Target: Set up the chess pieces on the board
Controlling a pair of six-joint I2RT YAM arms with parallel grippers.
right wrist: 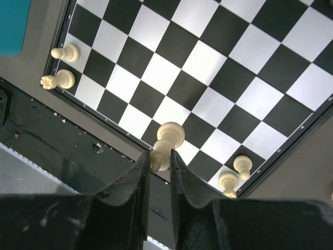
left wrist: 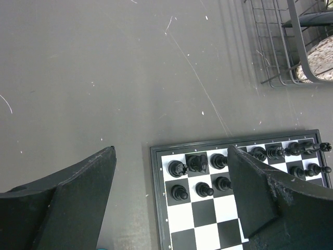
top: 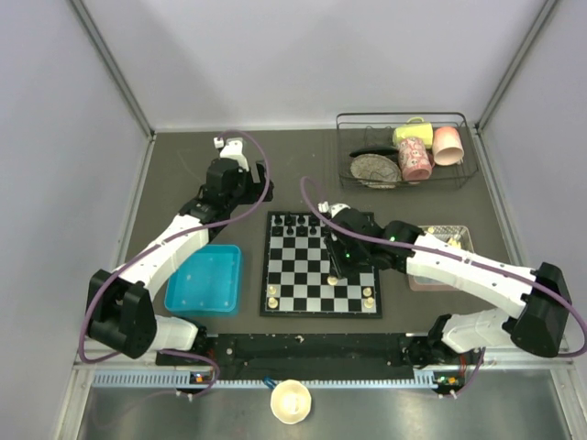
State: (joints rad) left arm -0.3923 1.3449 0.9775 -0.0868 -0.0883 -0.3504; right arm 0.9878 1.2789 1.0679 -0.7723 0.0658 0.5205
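One cream piece (right wrist: 170,136) is clamped in the right gripper (right wrist: 158,160) over the near edge of the board (right wrist: 218,67), w/ left gripper (left wrist: 171,156) spread idle; next, prob. lower it onto a back-row square.

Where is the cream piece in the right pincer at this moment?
Right wrist view: the cream piece is pinched in the right pincer over the board's near edge, between the left-corner cream pair and the right-corner cream pair.

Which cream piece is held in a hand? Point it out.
The cream piece pinched in the right hand, over the board's near edge; the other four stand free in the near corners.
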